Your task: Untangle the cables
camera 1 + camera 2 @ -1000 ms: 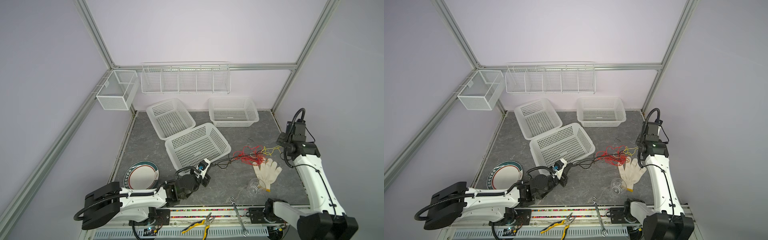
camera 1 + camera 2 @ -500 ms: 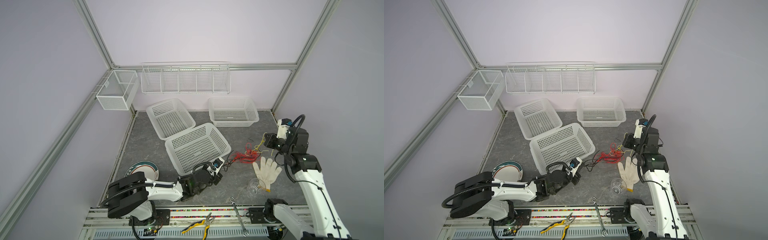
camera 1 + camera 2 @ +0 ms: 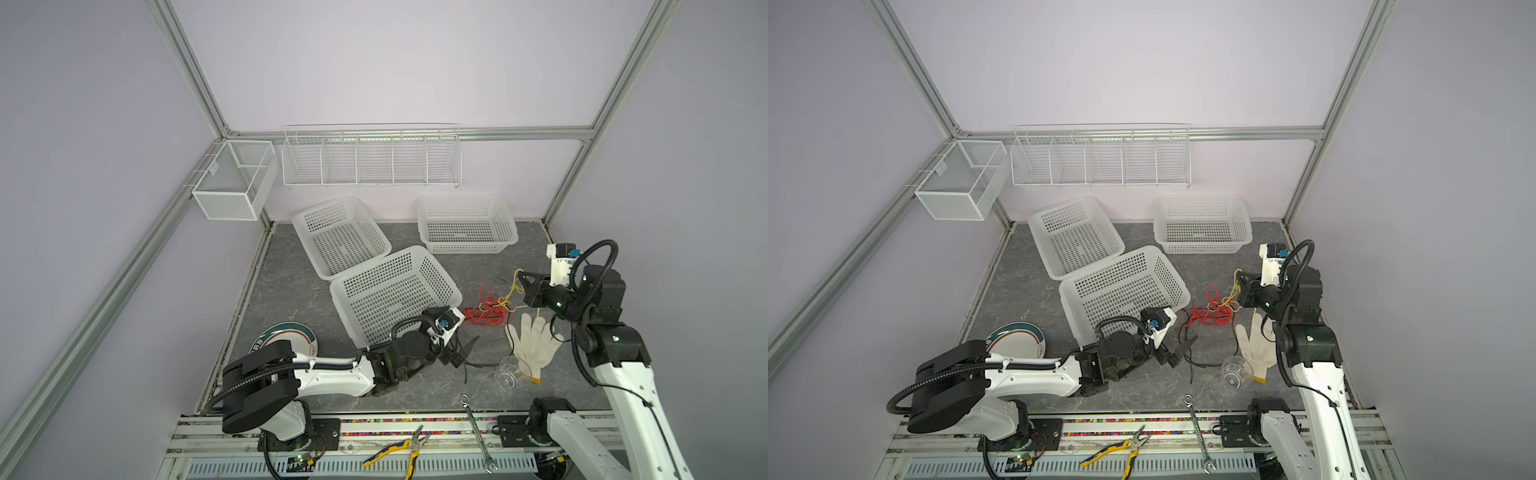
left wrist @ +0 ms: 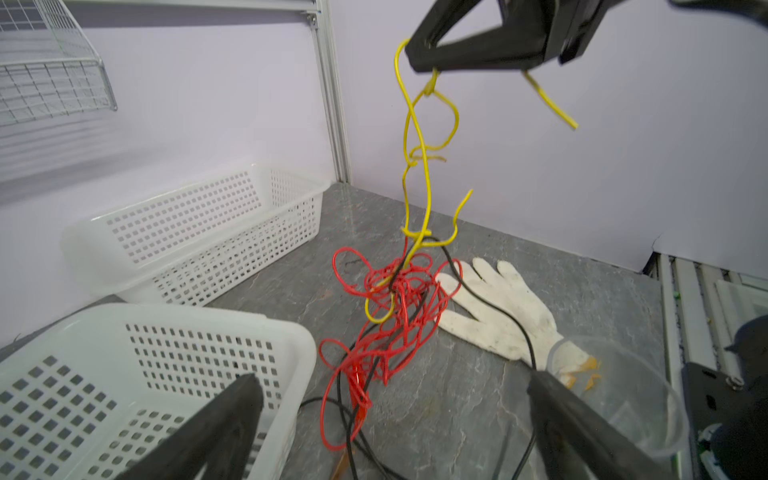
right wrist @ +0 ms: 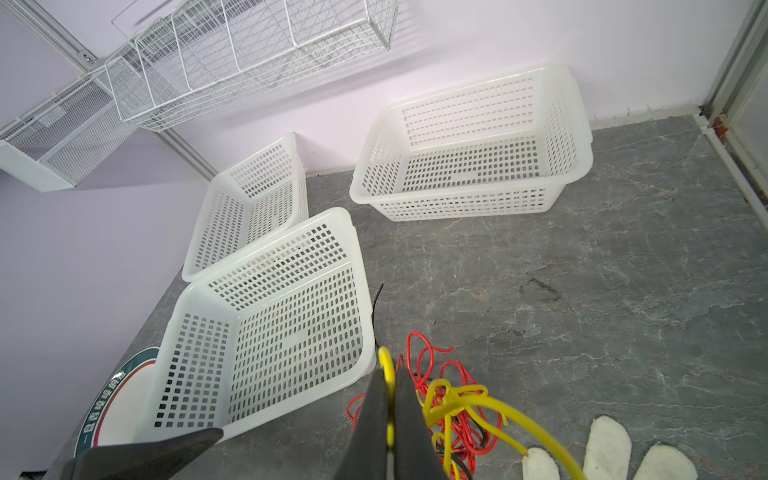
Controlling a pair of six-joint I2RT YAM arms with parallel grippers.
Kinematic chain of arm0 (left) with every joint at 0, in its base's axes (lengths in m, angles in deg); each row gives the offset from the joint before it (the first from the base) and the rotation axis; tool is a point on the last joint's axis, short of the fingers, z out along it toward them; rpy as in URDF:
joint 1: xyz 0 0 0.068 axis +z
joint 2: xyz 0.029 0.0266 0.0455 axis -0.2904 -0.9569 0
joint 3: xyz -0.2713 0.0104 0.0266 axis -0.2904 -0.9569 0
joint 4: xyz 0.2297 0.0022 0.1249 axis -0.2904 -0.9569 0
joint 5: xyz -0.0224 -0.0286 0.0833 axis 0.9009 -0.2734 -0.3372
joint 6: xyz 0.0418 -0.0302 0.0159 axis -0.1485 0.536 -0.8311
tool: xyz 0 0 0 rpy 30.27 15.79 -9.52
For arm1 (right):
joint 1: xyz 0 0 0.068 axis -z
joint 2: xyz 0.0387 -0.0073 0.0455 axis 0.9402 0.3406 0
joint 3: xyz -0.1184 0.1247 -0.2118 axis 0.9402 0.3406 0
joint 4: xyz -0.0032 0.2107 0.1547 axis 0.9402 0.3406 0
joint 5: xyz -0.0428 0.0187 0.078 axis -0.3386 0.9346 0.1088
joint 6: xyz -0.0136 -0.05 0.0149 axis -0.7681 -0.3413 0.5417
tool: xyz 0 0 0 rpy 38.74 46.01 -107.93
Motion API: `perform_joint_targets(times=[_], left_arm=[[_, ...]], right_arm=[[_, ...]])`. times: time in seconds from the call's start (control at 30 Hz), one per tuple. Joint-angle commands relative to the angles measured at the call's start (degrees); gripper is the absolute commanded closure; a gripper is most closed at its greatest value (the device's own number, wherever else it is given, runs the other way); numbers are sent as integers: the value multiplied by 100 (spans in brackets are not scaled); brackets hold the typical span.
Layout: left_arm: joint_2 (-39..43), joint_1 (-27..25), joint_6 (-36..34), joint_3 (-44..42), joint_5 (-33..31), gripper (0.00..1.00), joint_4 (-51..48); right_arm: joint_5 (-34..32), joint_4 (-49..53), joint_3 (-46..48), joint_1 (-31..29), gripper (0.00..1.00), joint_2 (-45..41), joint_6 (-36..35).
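Table [image 3: 291, 299]: the cables [image 3: 486, 315] lie right of centre, between the front basket [image 3: 378, 266] and the glove [image 3: 534, 345].

Basket: its near corner is just beside the left arm's wrist, so there is a snag risk.

Right gripper [image 3: 524, 283]: raised, jaws closed on the yellow cable [image 4: 429, 199]. That cable hangs from it down into the knot.

Left gripper [image 3: 463, 352]: low by the table, jaws spread wide, holding nothing. In the left wrist view the black cable [image 4: 505, 322] runs along the table between its fingers.

Glove: beside the knot, and the black cable crosses it.

Cup [image 3: 509, 372]: at the glove cuff, near the left gripper.

Red cable [image 4: 403, 299]: makes up most of the knot and lies on the table. Yellow and black both thread through it.

Step, as I read it: pull yellow free while the left gripper anchors the rest.

- Close the left gripper on the red mass, low and near where yellow enters. The loose black tail would anchor nothing.
- Raise the right gripper slowly, up and away from the left.
- If the red lifts along with it, stop and regrip closer to the crossing.
- Yellow has kinks and a small twist partway down, and these will likely catch, so no jerking.
- Watch for the glove dragging and the cup tipping.
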Motion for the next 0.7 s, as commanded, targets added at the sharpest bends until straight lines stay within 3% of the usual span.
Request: perform_joint_targets(times=[0.0,0.2,0.37,0.53,0.67], left_arm=[[-331,26,-224,568,36,3,-70],[-930,207,22,1453,559,7,-285],[-1501,273,49,2192,601,16,-790],[-1926,321,135,2586,719,33,-860],[-2125,516,504,2736,1011,55,-780]], right_arm=[[243,-57,55,-58,93,-120,-94],[443,-44,72,-88,93,-256,76],[538,-54,85,-101,93,-297,252],[646,-74,82,-117,93,-307,330],[704,-74,80,-125,93,-352,382]])
